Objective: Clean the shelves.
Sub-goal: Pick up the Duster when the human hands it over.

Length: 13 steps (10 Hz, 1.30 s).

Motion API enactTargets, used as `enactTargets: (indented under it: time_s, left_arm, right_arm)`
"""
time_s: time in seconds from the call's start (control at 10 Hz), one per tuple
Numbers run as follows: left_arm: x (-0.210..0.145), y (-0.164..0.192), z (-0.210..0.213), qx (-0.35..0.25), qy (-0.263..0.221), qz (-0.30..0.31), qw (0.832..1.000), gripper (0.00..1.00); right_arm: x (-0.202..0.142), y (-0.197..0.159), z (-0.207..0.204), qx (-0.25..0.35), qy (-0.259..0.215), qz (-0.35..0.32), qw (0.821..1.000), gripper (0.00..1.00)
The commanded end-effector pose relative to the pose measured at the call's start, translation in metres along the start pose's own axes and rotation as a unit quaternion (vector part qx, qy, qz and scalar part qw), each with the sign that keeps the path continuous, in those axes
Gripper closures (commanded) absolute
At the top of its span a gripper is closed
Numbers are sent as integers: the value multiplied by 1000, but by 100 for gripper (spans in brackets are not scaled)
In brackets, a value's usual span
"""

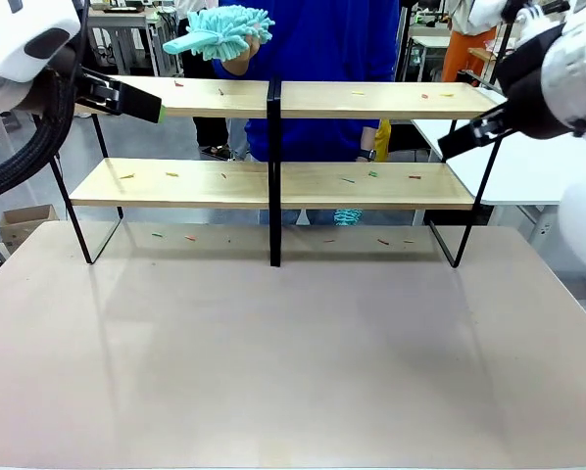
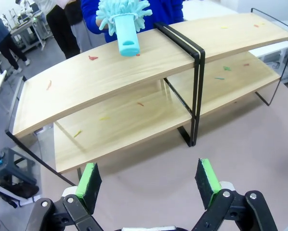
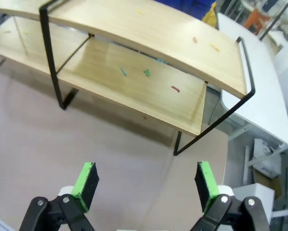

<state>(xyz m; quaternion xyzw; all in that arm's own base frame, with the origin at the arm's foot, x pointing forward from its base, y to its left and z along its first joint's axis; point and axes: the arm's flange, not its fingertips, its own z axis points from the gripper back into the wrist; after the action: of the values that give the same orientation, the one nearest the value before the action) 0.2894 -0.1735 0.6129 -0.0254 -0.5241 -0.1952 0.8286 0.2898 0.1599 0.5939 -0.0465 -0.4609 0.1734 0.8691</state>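
Beige tabletop [image 1: 293, 362] bears shelves [image 1: 371, 100] strewn with scraps [image 1: 372, 174]

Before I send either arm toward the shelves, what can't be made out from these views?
- Coloured scraps on the shelves: too small in every view to identify.
- Top board, its two ends, front view: partly covered by the left arm and the right arm.
- Teal thing behind the lower board, front view: mostly hidden by that board, cannot tell what it is.
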Motion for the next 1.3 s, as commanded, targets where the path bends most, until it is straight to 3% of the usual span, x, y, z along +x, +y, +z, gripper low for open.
enactTargets:
  time_s: [0.0, 0.2, 0.5, 1.2]
  left_arm:
    - [1, 1, 0, 1, -3, -5, 1000, 0]
    - [1, 1, 0, 1, -3, -5, 1000, 0]
    - [1, 1, 0, 1, -3, -5, 1000, 0]
    - [1, 1, 0, 1, -3, -5, 1000, 0]
  right_arm:
    - [14, 8, 1, -6, 1, -105, 994, 0]
    - [13, 19, 15, 34, 13, -141, 989, 0]
    - [6, 40, 40, 90, -7, -128, 988, 0]
    - [9, 56, 41, 91, -22, -115, 989, 0]
